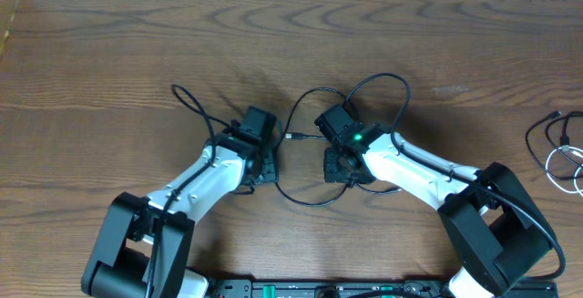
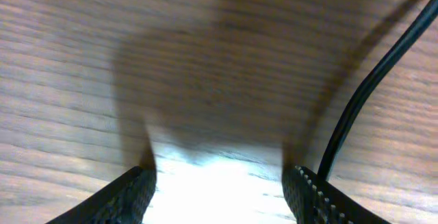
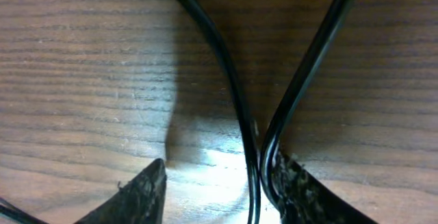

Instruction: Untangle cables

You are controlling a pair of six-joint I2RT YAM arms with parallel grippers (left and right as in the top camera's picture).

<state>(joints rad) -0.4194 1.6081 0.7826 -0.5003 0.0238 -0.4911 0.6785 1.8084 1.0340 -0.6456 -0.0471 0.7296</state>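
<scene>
Your black cable (image 1: pixel 314 204) sprawls in loose loops across the middle of the table (image 1: pixel 109 52). Both arms meet over it, and its small plug end (image 1: pixel 296 137) lies in the gap between the two wrists. The right gripper (image 3: pixel 215 196) is the one to watch: its jaws stand apart and clamp nothing, yet two runs of the cable pass between them. One strand (image 3: pixel 226 66) curves in from the upper left and a second strand (image 3: pixel 315 53) slants in from the upper right, the pair coming together close against the finger (image 3: pixel 294 190) at the right of that view. Their long axis runs roughly away from the wrist, across the line on which the jaws would close (good for a pinch), though closing here would likely catch both runs at once. The left gripper (image 2: pixel 219 196) is also wide open and empty, with only bare wood between its fingers. Its stretch of cable (image 2: pixel 369 87) lies outside the jaws, just beside the finger (image 2: pixel 315 196) at the right of its view, slanting up and away. So your right arm is nearer a grasp, and the left would have to shift sideways first. A small heap of other cords (image 1: pixel 557 148), black and white, sits well apart at the table's right edge.
</scene>
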